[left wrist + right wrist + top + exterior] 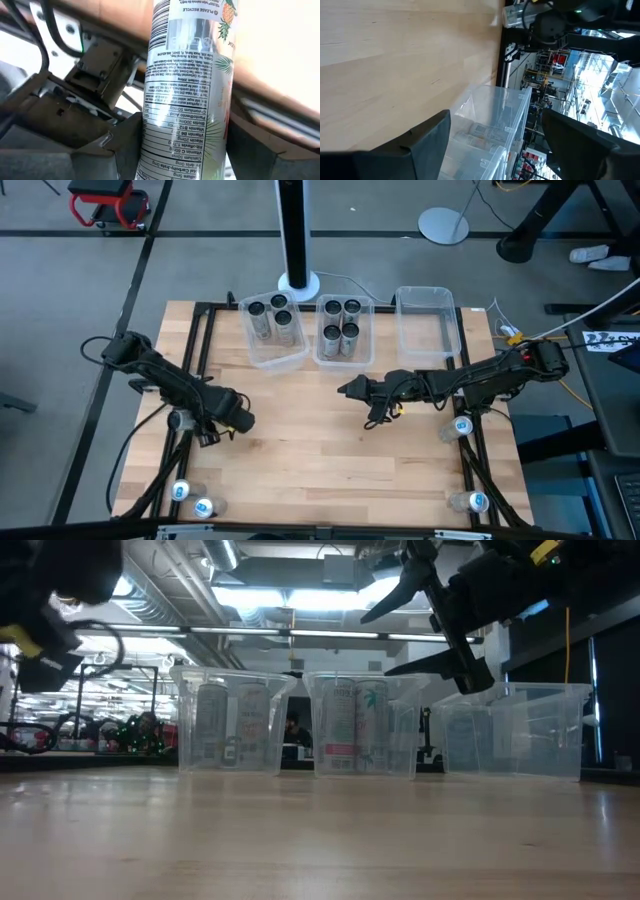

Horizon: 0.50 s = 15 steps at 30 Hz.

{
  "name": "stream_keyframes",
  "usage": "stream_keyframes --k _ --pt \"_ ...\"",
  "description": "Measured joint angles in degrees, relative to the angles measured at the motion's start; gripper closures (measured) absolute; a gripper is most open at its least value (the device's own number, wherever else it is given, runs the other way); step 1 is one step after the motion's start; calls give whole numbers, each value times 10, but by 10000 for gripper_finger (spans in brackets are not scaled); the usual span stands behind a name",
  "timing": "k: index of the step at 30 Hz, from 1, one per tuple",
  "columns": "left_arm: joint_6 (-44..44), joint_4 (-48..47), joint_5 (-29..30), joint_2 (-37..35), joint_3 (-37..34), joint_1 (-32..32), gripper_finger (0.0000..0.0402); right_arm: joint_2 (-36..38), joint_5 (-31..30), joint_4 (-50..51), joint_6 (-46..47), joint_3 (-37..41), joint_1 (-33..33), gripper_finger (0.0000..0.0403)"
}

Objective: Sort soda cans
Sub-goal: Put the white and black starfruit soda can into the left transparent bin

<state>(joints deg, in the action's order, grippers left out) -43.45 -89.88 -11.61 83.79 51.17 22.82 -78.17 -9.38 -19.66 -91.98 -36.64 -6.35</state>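
My left gripper is at the table's left edge, shut on a silver soda can with printed text and a pineapple picture; its top shows in the high view. My right gripper hangs open above the table's middle, in front of the bins, and is raised in the low view. The left clear bin holds three dark-topped cans. The middle bin holds several. Pale-topped cans stand near the left corner and along the right edge. My left gripper pinches the can's printed side wall between its two fingers, one on each side. The can runs on past the fingers, away from the wrist camera. Whether its lower end rests on anything is hidden.
The right clear bin has nothing in it. A black metal frame runs round the tabletop, with cables along both side edges. Bare wood lies between the grippers and toward the near edge. A white post's base stands behind the bins.
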Motion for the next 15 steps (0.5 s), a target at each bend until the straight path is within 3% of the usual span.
stream_keyframes --k 15 --pt "17 -1 65 0 222 -98 175 0 0 0 0 0 0 91"
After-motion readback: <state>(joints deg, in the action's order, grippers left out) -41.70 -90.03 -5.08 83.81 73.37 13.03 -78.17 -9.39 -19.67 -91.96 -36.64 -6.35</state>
